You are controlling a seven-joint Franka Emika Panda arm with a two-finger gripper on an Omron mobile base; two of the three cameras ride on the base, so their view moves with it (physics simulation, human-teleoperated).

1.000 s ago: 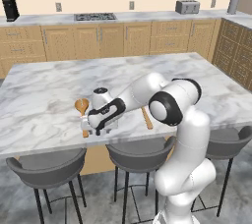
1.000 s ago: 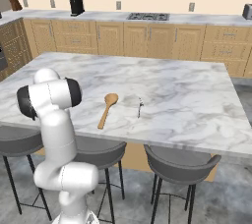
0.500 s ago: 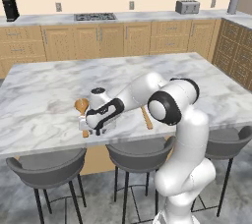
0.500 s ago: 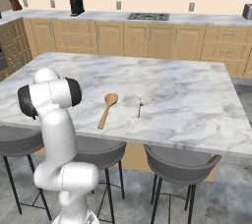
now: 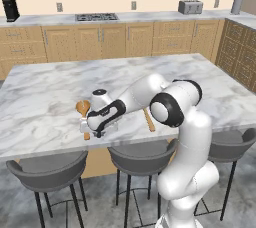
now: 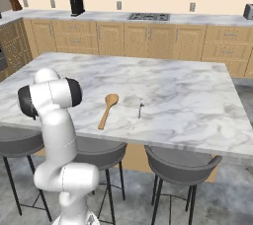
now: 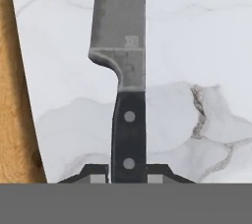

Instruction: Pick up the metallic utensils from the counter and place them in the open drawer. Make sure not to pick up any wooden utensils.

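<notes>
Two jaws against knife (image 7: 125, 70) handle (black)

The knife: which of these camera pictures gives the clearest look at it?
The hand view: the knife runs up the frame, grey blade and black riveted handle sharp, finger tips flanking the handle. In the left base view the gripper covers that spot on the counter.

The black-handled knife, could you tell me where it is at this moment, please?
In the hand view the knife lies on the marble counter, its handle between the gripper fingertips, with a wooden spoon alongside at the left edge.
</notes>
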